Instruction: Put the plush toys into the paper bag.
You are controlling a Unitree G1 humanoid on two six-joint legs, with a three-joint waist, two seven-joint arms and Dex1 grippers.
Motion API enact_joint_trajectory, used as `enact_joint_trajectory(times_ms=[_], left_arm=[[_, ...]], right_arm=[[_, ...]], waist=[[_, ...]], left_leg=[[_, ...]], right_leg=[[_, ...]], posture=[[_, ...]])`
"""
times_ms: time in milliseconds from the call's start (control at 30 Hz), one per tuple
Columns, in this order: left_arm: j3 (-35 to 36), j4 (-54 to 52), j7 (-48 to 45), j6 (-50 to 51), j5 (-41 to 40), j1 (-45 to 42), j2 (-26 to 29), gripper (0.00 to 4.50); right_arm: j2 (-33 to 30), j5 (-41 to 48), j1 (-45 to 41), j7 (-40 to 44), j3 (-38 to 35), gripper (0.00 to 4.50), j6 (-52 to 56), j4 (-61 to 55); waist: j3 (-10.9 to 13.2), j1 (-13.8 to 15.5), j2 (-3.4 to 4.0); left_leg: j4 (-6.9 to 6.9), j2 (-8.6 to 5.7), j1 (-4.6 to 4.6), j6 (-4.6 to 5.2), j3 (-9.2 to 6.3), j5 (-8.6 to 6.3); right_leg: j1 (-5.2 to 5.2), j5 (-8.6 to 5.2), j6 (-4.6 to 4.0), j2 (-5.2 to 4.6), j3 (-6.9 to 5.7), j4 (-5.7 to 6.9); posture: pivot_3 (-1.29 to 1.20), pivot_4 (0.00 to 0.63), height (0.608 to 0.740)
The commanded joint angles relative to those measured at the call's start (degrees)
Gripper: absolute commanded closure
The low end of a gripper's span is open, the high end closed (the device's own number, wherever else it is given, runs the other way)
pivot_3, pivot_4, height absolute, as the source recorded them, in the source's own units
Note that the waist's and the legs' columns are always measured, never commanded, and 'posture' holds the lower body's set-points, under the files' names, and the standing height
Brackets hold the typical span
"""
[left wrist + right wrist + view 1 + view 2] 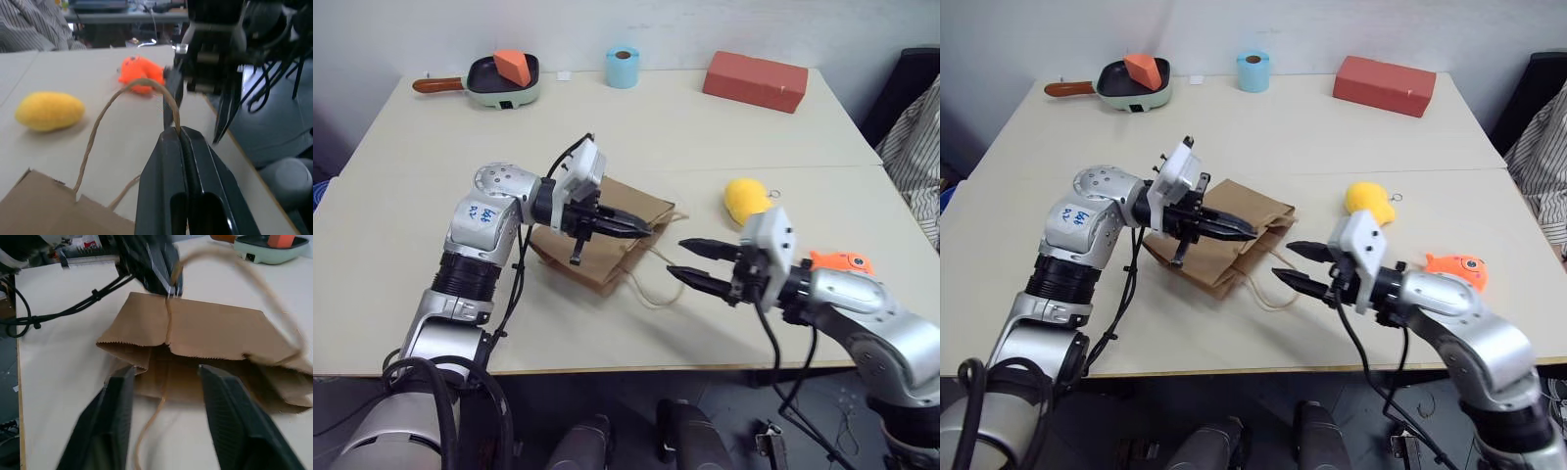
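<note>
Right gripper (688,260) hangs nearest, well above the table's (724,147) front part, its 2 black fingers spread apart with nothing between them, pointing toward the mouth of the paper bag (607,227). From its wrist camera the bag's serrated mouth edge sits just past the fingertips, slightly lifted.

Just beyond, the left gripper (644,229) is clenched on 1 of the bag's 2 twine handles (128,95); in the left wrist view the string loops up from the brown paper and runs into the seam between the closed fingers. The other handle (651,282) trails loose on the tabletop, curling below the bag's mouth toward the right gripper. The bag itself lies mostly flat on the table, mouth facing the robot's right.

Beside the right arm, the orange plush toy (842,261) rests on the table near the right edge. A little farther back, the yellow plush toy (746,199) lies on the table, apart from the bag. Both toys are outside the bag.

Along the far edge stand a pale green pan (504,86) holding an orange wedge (512,67), a blue roll of tape (623,67), and a red-brown brick (755,81).
</note>
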Motion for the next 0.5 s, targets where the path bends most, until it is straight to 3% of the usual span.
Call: enact_joint_trajectory(times_ms=[33,100,300,500], left_arm=[[3.2,-4.4,3.0,4.3,-4.7,-2.3,-1.1,4.50],[4.6,-6.0,4.5,8.3,-7.9,-3.4,-1.9,4.50],[4.9,-10.7,6.0,12.3,-10.9,-2.5,-1.1,4.50],[4.8,-11.3,7.7,10.8,-10.7,-1.9,-1.4,4.50]], right_arm=[[3.1,-4.6,-3.5,-0.4,3.7,3.89,-2.4,4.8],[5.7,-7.5,-5.6,-0.4,6.0,4.45,-3.8,9.2],[10.6,-11.7,-9.9,-0.1,7.3,4.45,-4.7,18.6],[9.9,-16.1,-12.0,5.0,12.4,4.45,-3.7,23.2]], waist=[[0.0,0.0,0.00],[0.0,-0.1,0.00],[0.0,-0.4,0.00],[0.0,-1.0,0.01]], left_leg=[[0.00,0.00,-0.01,0.00,0.06,0.00],[0.02,-0.01,0.00,0.00,0.10,0.00],[0.04,-0.03,0.01,0.00,0.18,0.00],[0.05,-0.04,0.01,0.00,0.17,0.00]], right_leg=[[-0.05,0.00,0.00,0.00,0.04,0.08],[-0.08,0.00,0.00,0.00,0.07,0.14],[-0.19,0.00,-0.01,-0.01,0.13,0.28],[-0.19,0.00,-0.01,-0.01,0.11,0.28]], posture=[[0.00,0.150,0.740],[0.00,0.150,0.740],[0.00,0.150,0.740],[0.00,0.150,0.740]])
